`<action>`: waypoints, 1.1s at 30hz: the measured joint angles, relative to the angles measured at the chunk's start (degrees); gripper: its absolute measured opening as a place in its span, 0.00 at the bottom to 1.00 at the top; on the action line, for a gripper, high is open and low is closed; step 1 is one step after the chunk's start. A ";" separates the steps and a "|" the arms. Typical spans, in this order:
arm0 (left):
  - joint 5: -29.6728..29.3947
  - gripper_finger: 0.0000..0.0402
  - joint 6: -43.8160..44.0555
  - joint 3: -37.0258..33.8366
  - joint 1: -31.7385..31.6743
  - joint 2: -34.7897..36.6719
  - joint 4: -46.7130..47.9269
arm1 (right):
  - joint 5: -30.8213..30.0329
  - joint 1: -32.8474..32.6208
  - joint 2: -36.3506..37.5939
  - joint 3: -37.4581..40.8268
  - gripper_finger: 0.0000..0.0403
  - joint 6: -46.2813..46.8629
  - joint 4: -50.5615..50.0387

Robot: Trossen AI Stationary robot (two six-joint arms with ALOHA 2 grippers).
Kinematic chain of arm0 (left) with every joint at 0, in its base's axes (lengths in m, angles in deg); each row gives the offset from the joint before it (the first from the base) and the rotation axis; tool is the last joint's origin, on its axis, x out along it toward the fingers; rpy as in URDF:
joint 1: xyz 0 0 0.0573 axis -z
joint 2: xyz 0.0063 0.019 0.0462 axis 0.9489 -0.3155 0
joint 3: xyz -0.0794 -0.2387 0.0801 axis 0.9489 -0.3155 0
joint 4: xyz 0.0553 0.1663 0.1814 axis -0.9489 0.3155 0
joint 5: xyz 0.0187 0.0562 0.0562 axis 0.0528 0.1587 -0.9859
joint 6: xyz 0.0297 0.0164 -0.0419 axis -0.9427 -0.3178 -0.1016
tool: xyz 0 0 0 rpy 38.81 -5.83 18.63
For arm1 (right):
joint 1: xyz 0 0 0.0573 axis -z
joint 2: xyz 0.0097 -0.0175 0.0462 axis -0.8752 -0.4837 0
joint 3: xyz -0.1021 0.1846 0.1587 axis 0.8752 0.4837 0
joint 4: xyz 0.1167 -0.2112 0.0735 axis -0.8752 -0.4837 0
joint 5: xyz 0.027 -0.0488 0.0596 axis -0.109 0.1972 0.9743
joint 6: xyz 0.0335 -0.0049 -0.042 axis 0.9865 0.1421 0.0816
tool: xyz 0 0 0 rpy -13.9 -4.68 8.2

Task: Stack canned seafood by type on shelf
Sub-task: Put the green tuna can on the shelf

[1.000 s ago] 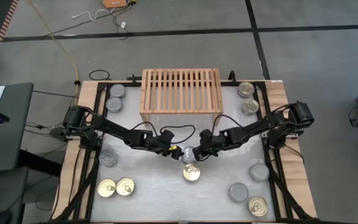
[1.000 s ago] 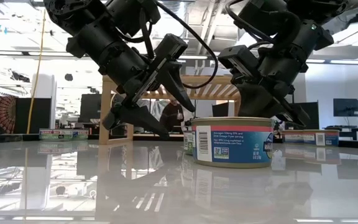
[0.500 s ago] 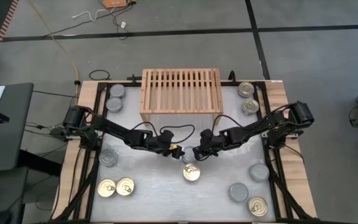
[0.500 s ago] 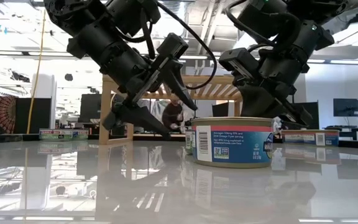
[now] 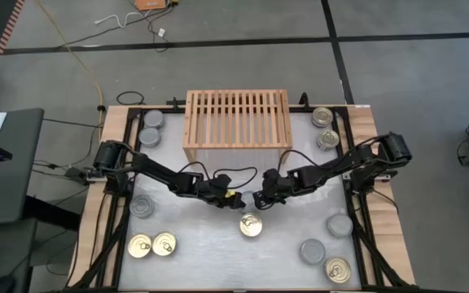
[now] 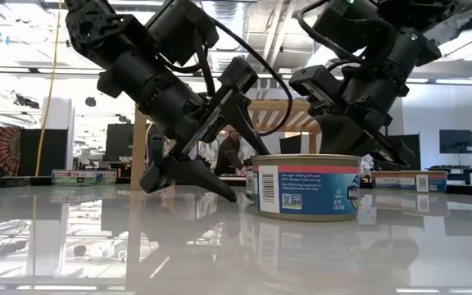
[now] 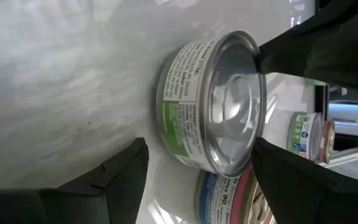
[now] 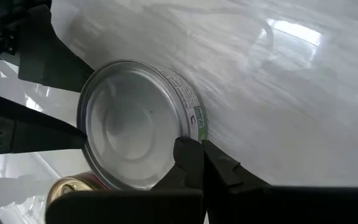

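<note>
Mid-table, well clear of the shelf (image 5: 237, 119), lying flat, lid up: a silver-topped tin (image 7: 213, 102) framed between the spread fingers of the left gripper (image 5: 236, 198), directly ahead and nearer than to the right gripper (image 5: 258, 198), whose fingers look pressed together at its rim.

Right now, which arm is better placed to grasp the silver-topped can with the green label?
Left. The left gripper is open, with a finger on either side of the can; the right gripper is shut, its tips at the can's rim.
</note>
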State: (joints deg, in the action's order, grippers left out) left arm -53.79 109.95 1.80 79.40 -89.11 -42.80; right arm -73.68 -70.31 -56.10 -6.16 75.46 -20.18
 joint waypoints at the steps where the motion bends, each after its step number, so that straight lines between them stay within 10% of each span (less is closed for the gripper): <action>1: 0.01 0.68 0.09 -0.02 0.00 -0.01 -0.06 | -0.01 0.00 0.00 0.00 0.05 -0.01 -0.04; 33: 2.97 0.68 3.42 0.03 -0.68 -2.05 -4.68 | -0.14 0.00 -0.02 0.00 0.04 -0.23 -1.68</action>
State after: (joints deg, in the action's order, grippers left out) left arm -50.83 113.37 1.83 78.72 -91.16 -47.48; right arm -73.83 -70.31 -56.13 -6.16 75.23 -21.86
